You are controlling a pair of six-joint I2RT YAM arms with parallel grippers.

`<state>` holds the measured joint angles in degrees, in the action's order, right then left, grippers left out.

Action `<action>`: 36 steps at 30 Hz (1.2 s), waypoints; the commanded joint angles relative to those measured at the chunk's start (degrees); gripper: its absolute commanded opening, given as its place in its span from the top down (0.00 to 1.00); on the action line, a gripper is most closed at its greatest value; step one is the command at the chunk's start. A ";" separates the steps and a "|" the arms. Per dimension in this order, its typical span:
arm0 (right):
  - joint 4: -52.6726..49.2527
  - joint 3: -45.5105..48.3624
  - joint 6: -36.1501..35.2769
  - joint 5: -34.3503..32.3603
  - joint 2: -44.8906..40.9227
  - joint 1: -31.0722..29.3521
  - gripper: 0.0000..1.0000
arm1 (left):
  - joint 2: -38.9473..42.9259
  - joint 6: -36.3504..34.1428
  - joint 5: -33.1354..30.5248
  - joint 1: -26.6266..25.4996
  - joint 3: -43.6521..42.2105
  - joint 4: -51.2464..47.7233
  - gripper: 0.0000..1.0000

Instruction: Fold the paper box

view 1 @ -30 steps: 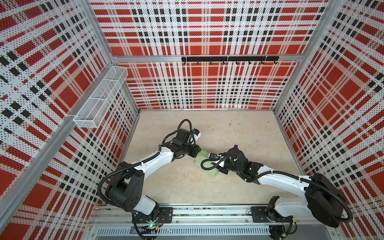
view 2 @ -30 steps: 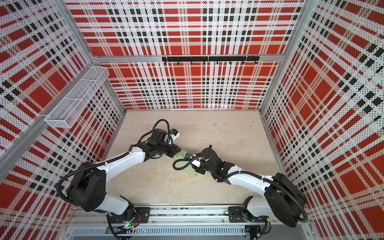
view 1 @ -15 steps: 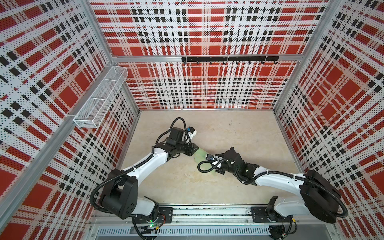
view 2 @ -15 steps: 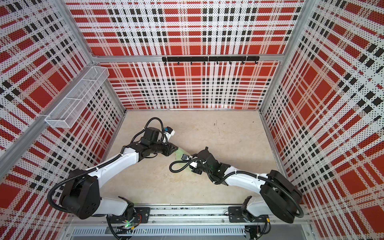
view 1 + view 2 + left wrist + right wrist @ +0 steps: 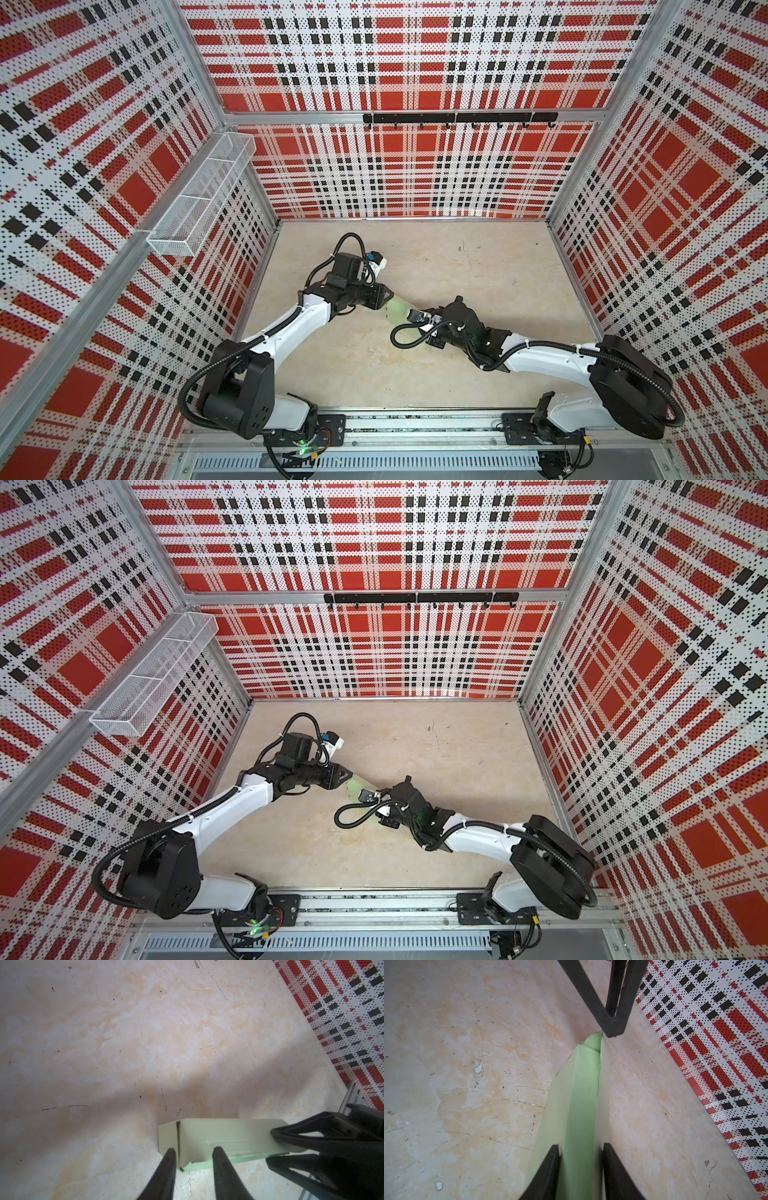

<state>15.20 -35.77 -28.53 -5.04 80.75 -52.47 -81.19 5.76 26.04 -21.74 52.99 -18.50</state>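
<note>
The paper box (image 5: 397, 309) (image 5: 356, 786) is a pale mint-green, partly folded long box held above the beige table between my two grippers. My right gripper (image 5: 581, 1150) is shut on one end of it, with one finger on each long wall. The left wrist view shows that gripper (image 5: 269, 1147) clamped on the box (image 5: 224, 1136). My left gripper (image 5: 194, 1152) (image 5: 388, 296) stands open at the other end. Its fingers (image 5: 170, 1155) straddle the corner by the end flap without clamping it. In the right wrist view a left finger (image 5: 612, 1022) touches the box's far end (image 5: 592, 1042).
Plaid perforated walls close in the table (image 5: 478, 270) on three sides. A white wire basket (image 5: 199, 195) hangs on the left wall and a black hook rail (image 5: 457, 118) on the back wall. The arms' mounting rail (image 5: 415, 428) runs along the front edge.
My right gripper has barely moved with the box. My left gripper has drawn back to the left and its jaws have opened wider.
</note>
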 commanded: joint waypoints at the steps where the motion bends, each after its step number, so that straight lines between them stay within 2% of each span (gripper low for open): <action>1: -2.48 0.52 -0.90 -0.83 2.16 -0.35 0.65 | -1.11 -0.30 -1.22 -0.83 1.76 0.33 0.66; 15: -1.96 0.68 -1.33 -0.89 2.59 -0.31 0.65 | -3.35 -3.08 -6.51 -1.34 0.32 -0.02 0.67; 22: -3.11 0.09 -1.35 -1.00 0.40 -1.04 0.59 | -4.50 -3.63 -7.06 -1.34 -0.11 0.45 0.67; 30: -6.81 -1.32 0.77 1.18 -5.74 -2.48 0.54 | -5.13 -4.36 -7.35 -1.66 -0.42 0.57 0.68; 34: -8.67 -1.30 3.33 4.25 -10.99 -2.60 0.54 | -5.12 -4.54 -7.46 -1.73 -0.60 0.68 0.68; 36: -8.93 -1.22 4.48 4.93 -13.24 -2.62 0.58 | -5.17 -4.57 -7.41 -1.75 -0.67 0.68 0.67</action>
<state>6.28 -35.79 -26.13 -2.63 70.37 -54.70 -85.08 2.00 20.27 -23.22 52.99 -15.84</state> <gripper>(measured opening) 0.432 0.326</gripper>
